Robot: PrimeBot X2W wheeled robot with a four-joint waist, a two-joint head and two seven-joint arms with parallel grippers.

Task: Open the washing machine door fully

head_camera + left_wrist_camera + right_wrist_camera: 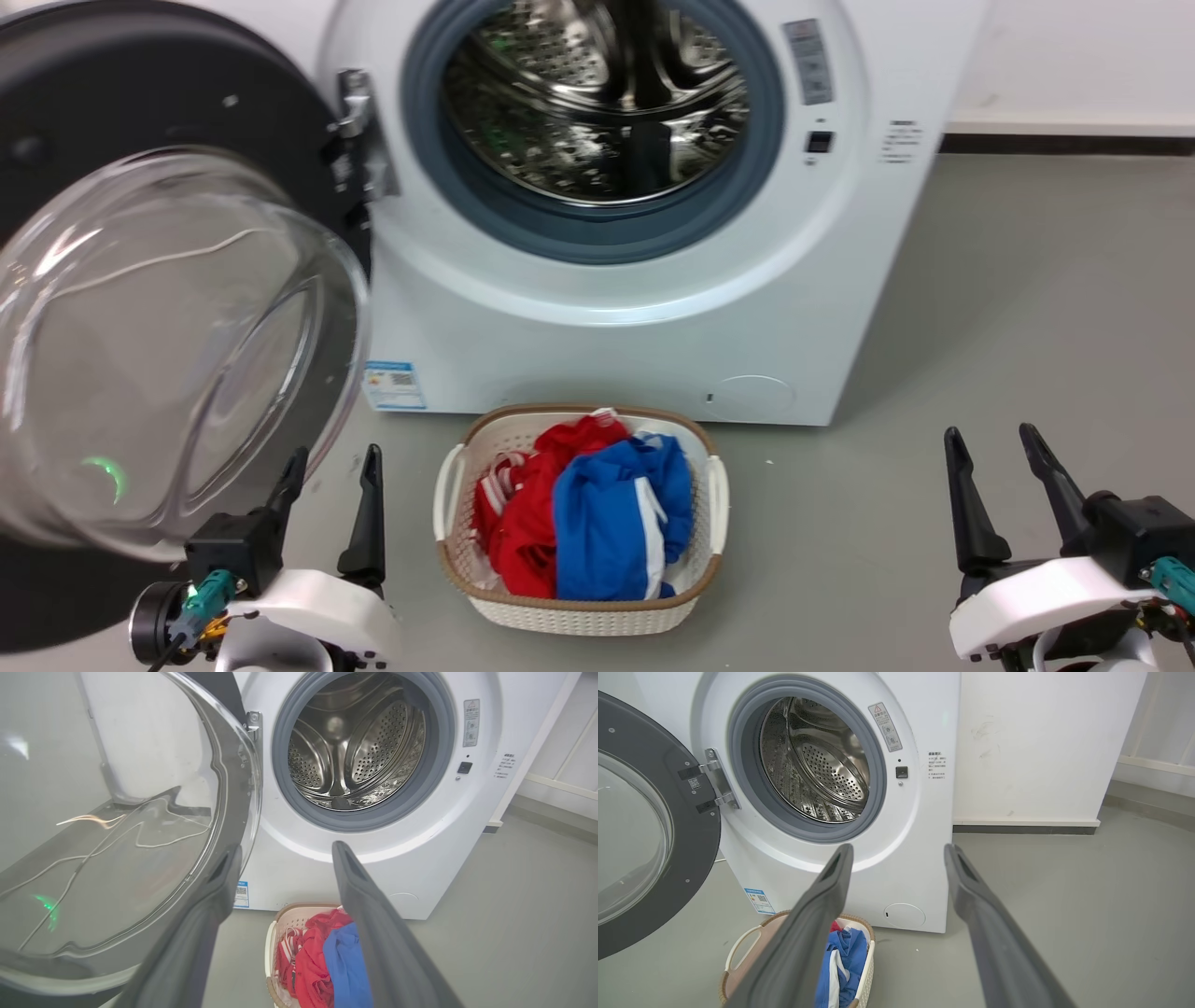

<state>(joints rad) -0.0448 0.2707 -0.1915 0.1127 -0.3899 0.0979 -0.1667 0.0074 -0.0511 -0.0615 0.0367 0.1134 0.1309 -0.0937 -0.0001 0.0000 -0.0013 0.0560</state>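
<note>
Washing machine door (177, 327): swung wide to the left of the white washing machine (607, 327), hanging on its hinge (359, 131) at the left of the opening; the black inner face and bulging clear glass bowl are turned toward the near side.
Opening: the steel drum (597, 93) lies bare inside the grey-blue rubber ring (579, 238).
Left arm: low at the near left, pale wrist down, fingers pointing up and away.
Left claw (336, 453): spread wide, holding nothing; it sits just beside the door's lower right edge. In the left wrist view its left finger crosses the door's rim, and whether it touches cannot be told.
Right arm: low at the near right over the grey floor (1027, 327), fingers pointing up and away.
Right claw (989, 432): spread wide, holding nothing, well apart from the machine and the door.
Laundry basket (457, 467): on the floor between the two claws, just near of the machine's front, holding a red garment (523, 523) and a blue garment (607, 532).
</note>
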